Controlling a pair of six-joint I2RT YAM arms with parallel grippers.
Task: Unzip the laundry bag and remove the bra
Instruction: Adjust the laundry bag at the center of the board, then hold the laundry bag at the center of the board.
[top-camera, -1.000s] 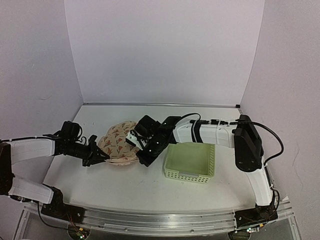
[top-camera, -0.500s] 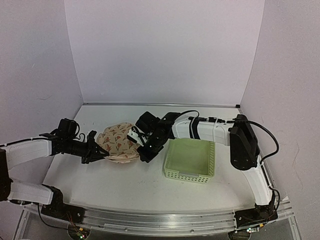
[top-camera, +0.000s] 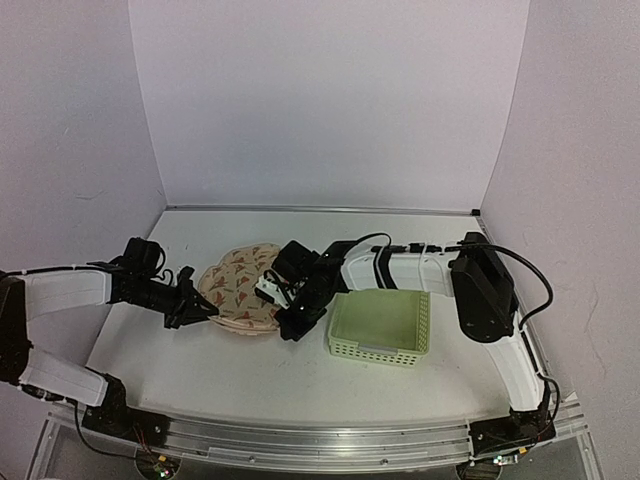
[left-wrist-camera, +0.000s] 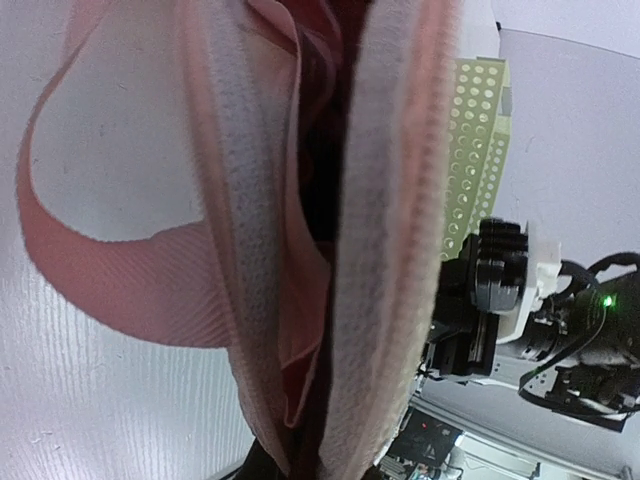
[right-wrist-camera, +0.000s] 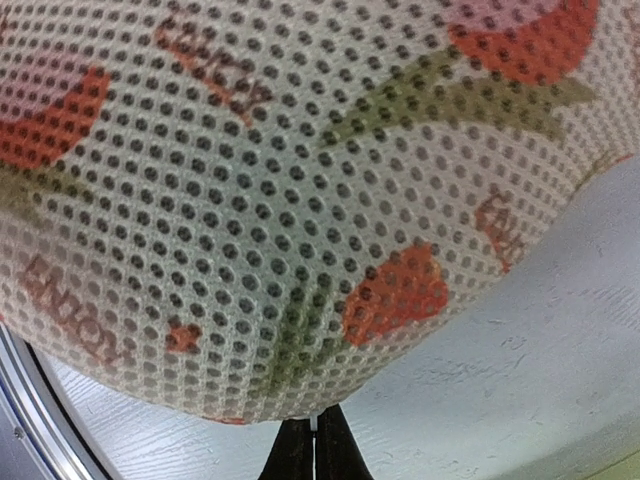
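Observation:
The laundry bag (top-camera: 238, 292), cream mesh with red-and-green motifs, lies left of the table's centre. My left gripper (top-camera: 197, 308) is at its left edge, shut on the bag's pink-trimmed rim (left-wrist-camera: 385, 250). In the left wrist view the two halves stand slightly apart, and something dark red (left-wrist-camera: 322, 60) shows in the gap; I cannot tell if it is the bra. My right gripper (top-camera: 286, 322) is at the bag's near right edge. In the right wrist view its fingers (right-wrist-camera: 316, 448) are pressed together on a thin white tab at the rim of the mesh (right-wrist-camera: 260, 200).
A pale green slatted basket (top-camera: 381, 326) stands right next to the right gripper, and its perforated wall shows in the left wrist view (left-wrist-camera: 470, 130). A pink strap loop (left-wrist-camera: 90, 250) hangs from the bag onto the white table.
The bag has settled lower and flatter on the table. My right gripper has moved down along its right rim toward the near side. My left gripper has stayed at the left edge.

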